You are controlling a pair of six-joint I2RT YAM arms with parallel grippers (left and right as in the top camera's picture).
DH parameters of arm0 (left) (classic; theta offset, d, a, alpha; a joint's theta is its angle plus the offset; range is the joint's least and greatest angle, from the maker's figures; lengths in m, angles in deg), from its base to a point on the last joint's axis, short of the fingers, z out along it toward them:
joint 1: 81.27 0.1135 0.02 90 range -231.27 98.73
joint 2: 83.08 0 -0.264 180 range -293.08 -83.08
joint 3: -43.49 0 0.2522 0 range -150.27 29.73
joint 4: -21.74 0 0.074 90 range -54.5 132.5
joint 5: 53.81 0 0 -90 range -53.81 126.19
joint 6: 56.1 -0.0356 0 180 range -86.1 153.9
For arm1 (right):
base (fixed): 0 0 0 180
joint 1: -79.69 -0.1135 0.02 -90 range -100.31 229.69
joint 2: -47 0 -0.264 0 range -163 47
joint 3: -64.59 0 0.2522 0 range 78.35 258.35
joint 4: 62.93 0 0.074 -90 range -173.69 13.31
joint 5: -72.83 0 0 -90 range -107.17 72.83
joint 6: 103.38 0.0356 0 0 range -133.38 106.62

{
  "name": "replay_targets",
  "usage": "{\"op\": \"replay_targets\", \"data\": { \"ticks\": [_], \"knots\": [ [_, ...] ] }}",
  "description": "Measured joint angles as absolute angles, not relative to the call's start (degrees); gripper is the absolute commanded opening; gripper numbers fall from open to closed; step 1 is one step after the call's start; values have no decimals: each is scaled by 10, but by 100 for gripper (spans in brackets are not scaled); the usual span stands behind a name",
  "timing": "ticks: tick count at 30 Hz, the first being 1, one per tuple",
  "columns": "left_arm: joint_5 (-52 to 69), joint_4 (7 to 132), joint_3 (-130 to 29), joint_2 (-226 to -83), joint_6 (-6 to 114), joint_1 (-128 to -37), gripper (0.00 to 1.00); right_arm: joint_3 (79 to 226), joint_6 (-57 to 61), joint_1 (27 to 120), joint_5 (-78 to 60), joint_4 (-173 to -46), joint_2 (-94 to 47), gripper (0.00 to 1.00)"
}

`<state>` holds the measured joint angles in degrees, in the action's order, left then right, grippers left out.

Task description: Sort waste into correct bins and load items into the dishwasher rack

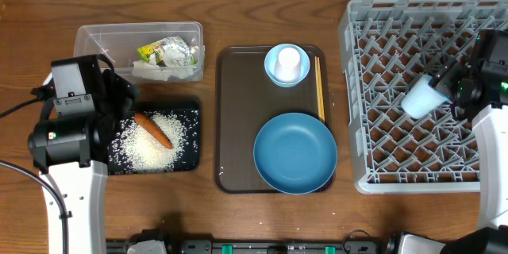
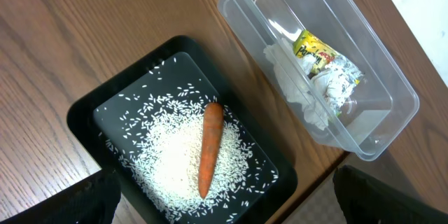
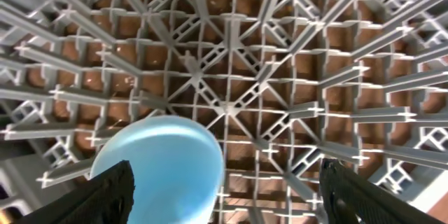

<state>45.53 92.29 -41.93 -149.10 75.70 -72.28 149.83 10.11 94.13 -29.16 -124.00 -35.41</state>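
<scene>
Only the overhead view shows the brown serving tray (image 1: 238, 127) mid-frame, with the white cup (image 1: 288, 61) in the small light-blue bowl (image 1: 270, 68), the chopsticks (image 1: 319, 87) and the large dark-blue bowl (image 1: 295, 152). The left wrist view shows the carrot (image 2: 209, 147) on rice (image 2: 164, 157) in the black tray (image 2: 87, 115), and the tissue (image 2: 290, 84) and wrapper (image 2: 318, 54) in the clear tub (image 2: 395, 108).

The left fingers (image 2: 73, 199) are spread wide and empty above the tray. The right fingers (image 3: 105, 192) are spread too. The pale-blue cup (image 3: 157, 171) sits in the dishwasher rack (image 3: 280, 77) beside 1 finger, clear of the other. The right arm reaches in from the frame's right edge.
</scene>
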Motion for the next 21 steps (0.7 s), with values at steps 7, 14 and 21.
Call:
{"op": "replay_targets", "data": {
  "ticks": [7, 14, 21],
  "knots": [
    [455, 923, -419, -1491, 757, -723, 99, 1498, 98, 933, -230, -1240, -353, 78],
    [455, 923, -419, -1491, 757, -723, 99, 1498, 96, 860, -210, -1238, -353, 78],
    [455, 923, -419, -1491, 757, -723, 99, 1498, 95, 816, -248, -1233, -353, 77]
  ]
}}
